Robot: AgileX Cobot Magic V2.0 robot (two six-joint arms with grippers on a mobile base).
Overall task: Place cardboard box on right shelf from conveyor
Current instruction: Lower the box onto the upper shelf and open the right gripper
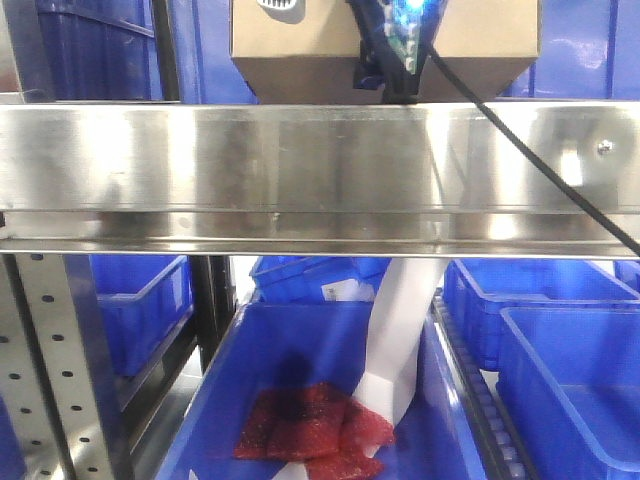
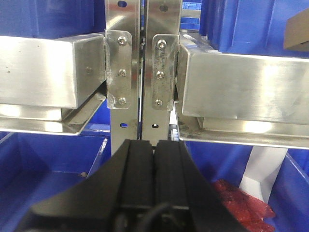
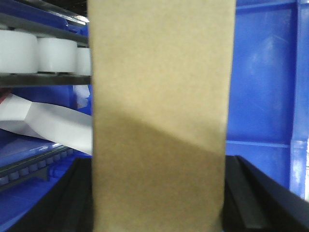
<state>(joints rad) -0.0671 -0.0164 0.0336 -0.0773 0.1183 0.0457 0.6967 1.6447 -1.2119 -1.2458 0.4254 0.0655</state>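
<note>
Gripping cardboard box [image 3: 159, 116], right claw [image 3: 159, 203]

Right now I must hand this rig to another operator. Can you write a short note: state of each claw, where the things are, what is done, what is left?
Left claw: shut, holds nothing, parked in front of the steel uprights between two shelves.
Right claw: shut on the cardboard box, one finger on each side of it.
Cardboard box: in the front view it is above the front rail of the right shelf. Whether it already rests on the shelf cannot be seen.
Conveyor: between the blue bins at the lower right of the front view.
Done: box picked up and brought to the shelf.
Left: set it down if needed, open the right claw, pull the arm back.
</note>
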